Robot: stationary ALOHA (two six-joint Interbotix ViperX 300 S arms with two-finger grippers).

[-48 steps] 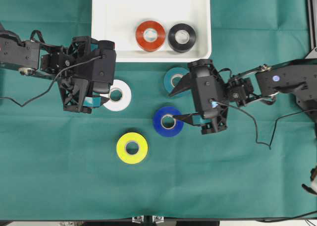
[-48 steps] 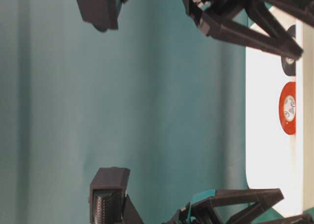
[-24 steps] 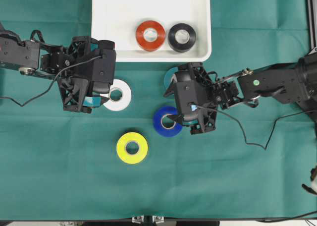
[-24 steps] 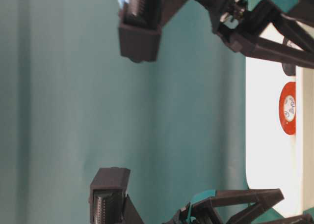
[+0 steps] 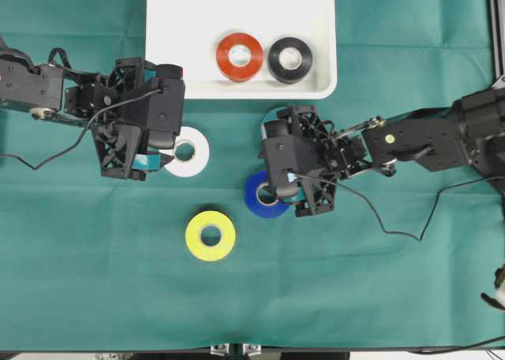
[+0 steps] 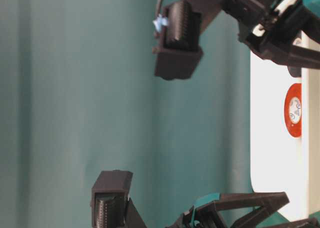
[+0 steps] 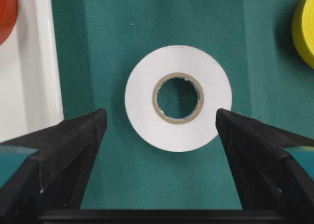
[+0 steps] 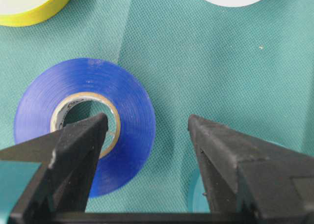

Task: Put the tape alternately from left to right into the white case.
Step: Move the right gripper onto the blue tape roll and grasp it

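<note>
The right gripper (image 8: pixel 147 123) is held open, one finger over the blue tape (image 8: pixel 84 121) core, the other outside. A straight descent seems advisable before closing.

Both arms were matte black, built of blocky housings and open strut frames. Each pincer, left (image 5: pixel 168 159) and right (image 5: pixel 274 188), had black wedge-shaped fingers (image 7: pixel 73 140) with teal patches near their roots. Thin black cables looped off each wrist. The right arm carried small white round markings and a tiny blue light.
</note>
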